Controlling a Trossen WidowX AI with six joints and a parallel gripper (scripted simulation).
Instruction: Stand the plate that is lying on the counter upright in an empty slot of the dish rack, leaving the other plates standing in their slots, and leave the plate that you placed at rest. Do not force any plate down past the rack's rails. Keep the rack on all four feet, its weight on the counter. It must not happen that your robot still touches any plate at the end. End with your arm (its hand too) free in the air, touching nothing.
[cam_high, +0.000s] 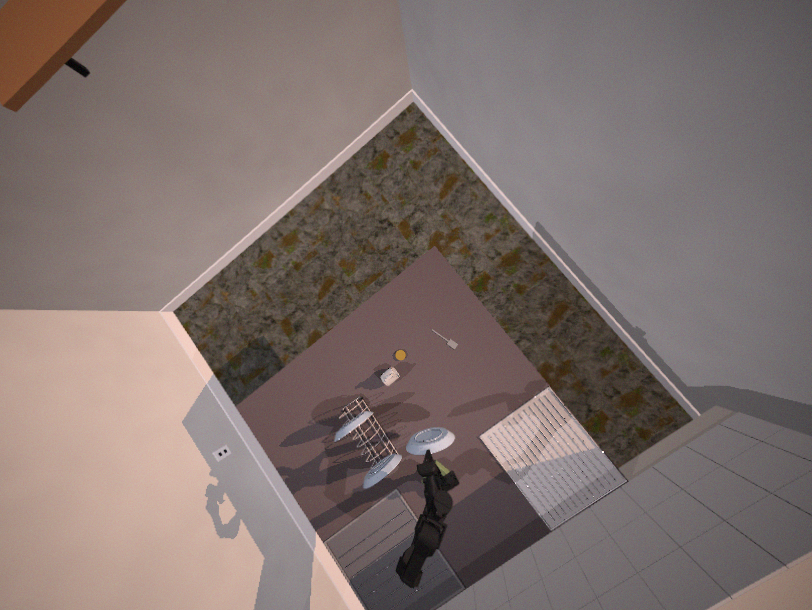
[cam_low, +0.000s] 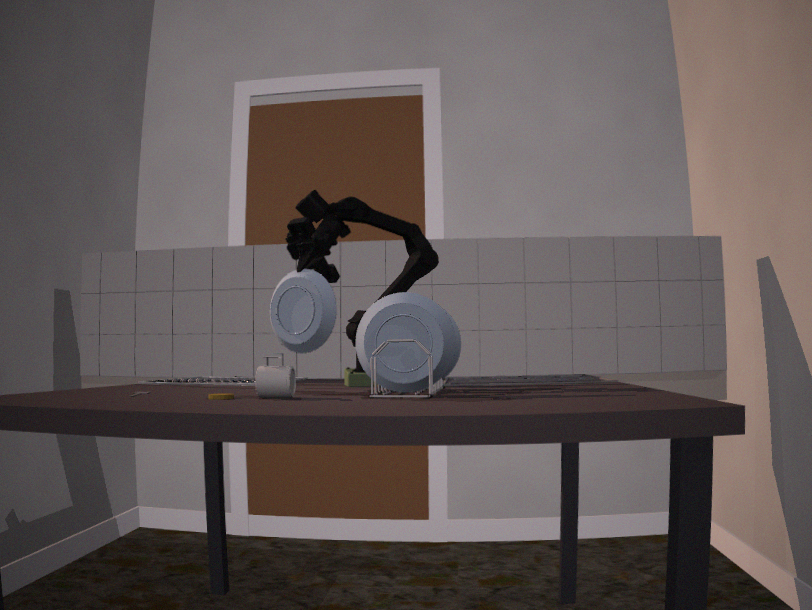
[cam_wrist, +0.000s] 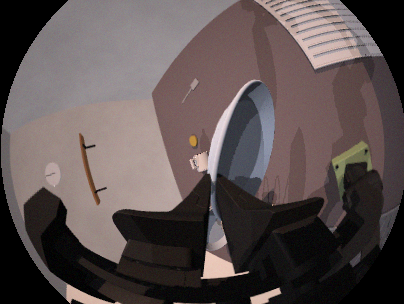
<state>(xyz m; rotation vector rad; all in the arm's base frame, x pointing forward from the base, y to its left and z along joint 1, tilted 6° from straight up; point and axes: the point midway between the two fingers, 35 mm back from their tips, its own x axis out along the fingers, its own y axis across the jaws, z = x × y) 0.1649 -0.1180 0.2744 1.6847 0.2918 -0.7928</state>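
My gripper (cam_low: 313, 265) is shut on the rim of a pale blue plate (cam_low: 303, 311) and holds it in the air, tilted, well above the counter and to the left of the dish rack (cam_low: 400, 370). From above the held plate (cam_high: 429, 440) hangs to the right of the rack (cam_high: 368, 435), apart from it. Two other plates stand in the rack, one at each end (cam_high: 349, 428) (cam_high: 382, 470); the slots between them look empty. In the wrist view the plate (cam_wrist: 242, 143) runs edge-on away from my fingers.
A white mug (cam_low: 275, 380) and a yellow disc (cam_low: 221, 395) sit on the counter left of the rack. A small spatula (cam_high: 445, 339) lies farther off. A white slatted drainer (cam_high: 551, 455) lies at the right, and a second flat, ribbed drainer by the arm's base.
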